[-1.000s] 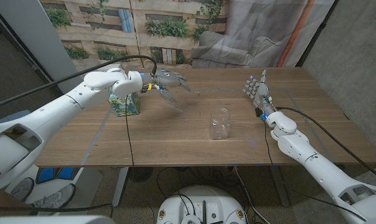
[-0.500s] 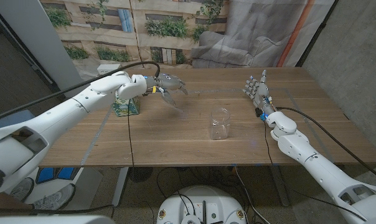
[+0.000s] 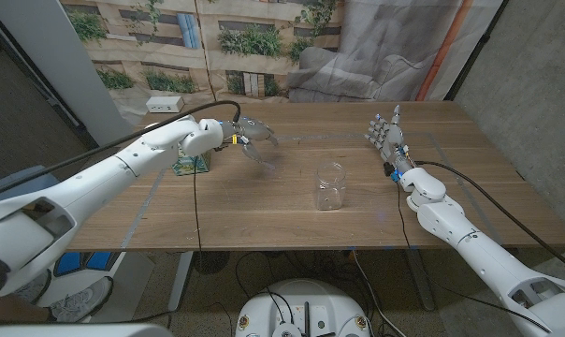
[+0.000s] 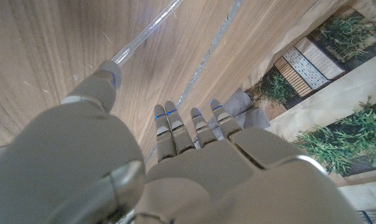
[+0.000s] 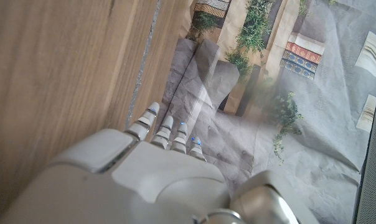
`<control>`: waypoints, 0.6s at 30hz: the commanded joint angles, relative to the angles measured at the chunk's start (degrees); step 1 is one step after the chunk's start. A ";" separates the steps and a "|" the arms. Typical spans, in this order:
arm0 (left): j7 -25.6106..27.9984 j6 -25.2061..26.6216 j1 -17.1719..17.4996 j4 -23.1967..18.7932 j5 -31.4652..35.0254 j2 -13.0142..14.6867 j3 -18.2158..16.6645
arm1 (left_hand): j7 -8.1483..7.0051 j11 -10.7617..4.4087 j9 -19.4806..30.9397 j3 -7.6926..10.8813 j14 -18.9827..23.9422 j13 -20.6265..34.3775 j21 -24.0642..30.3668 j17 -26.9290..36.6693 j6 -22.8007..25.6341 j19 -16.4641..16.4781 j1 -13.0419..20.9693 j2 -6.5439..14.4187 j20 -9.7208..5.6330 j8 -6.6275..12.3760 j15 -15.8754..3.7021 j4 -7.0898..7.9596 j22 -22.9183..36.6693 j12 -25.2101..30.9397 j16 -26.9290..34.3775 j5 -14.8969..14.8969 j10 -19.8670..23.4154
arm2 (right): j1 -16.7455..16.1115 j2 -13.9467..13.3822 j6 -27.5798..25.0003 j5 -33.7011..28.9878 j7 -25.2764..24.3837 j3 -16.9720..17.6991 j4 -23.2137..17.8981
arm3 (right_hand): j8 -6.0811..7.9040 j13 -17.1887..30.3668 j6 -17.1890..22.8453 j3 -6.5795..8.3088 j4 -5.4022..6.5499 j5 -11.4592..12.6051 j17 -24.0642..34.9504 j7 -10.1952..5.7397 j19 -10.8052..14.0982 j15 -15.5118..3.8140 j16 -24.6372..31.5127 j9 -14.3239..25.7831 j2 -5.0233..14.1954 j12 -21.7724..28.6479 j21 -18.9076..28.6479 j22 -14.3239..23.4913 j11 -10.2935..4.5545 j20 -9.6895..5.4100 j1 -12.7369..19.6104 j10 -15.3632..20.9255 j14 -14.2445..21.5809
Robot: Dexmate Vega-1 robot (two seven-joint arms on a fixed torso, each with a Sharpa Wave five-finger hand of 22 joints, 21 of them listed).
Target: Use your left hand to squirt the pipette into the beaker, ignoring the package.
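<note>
1. Clear glass beaker (image 3: 330, 184) stands upright on the brown wooden table (image 3: 264, 206), near its middle.
2. Left of the beaker and well apart from it, the left hand (image 3: 248, 136) hovers above the table, fingers curled downward.
3. Its wrist view shows a thin clear plastic pipette (image 4: 138, 40) lying beyond the thumb, slanting over the wood.
4. Further left of the beaker, a green printed package (image 3: 190, 165) sits partly under the left forearm.
5. Right of the beaker, the right hand (image 3: 386, 136) stands upright, fingers spread, holding nothing.
</note>
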 commanded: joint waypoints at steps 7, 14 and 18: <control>2.10 2.38 2.09 0.09 -0.61 -0.55 1.53 | 1.22 -0.62 0.12 0.05 2.19 -0.04 0.54 0.09 2.22 1.27 2.93 0.75 -0.34 0.04 -1.90 -0.22 0.19 0.21 0.31 0.49 2.77 | -0.02 -0.01 -0.03 0.01 -0.03 0.01 -0.04 | 0.36 0.10 0.06 -0.41 -0.04 0.26 0.23 -0.51 0.09 -4.81 0.27 0.13 3.37 0.03 -0.18 0.19 -0.39 0.10 0.01 -0.48 -0.49; 6.07 4.49 4.54 -1.08 0.58 0.11 1.20 | 0.59 -1.36 0.13 -0.30 4.84 -0.07 0.77 0.07 4.80 2.73 4.66 0.88 -1.10 0.33 -3.16 -0.18 0.20 0.60 0.67 0.46 5.58 | -0.01 0.02 0.02 0.00 -0.01 0.00 0.02 | 0.39 0.09 0.10 -0.41 -0.05 0.26 0.23 -0.44 0.11 -4.78 0.31 0.14 3.37 0.18 -0.19 0.19 0.01 0.11 0.01 -0.08 -0.46; 7.87 4.49 4.81 -0.64 1.71 0.17 1.61 | 0.06 -2.35 0.14 -0.48 5.40 -0.08 0.73 0.06 5.83 3.10 5.46 0.98 -1.43 0.36 -3.59 -0.17 0.20 0.61 0.58 0.44 6.61 | -0.01 0.02 0.03 -0.01 0.00 -0.01 0.04 | 0.37 0.10 0.06 -0.41 -0.05 0.26 0.23 -0.46 0.14 -4.83 0.31 0.13 3.37 0.22 -0.20 0.19 -0.12 0.10 0.01 -0.01 -0.44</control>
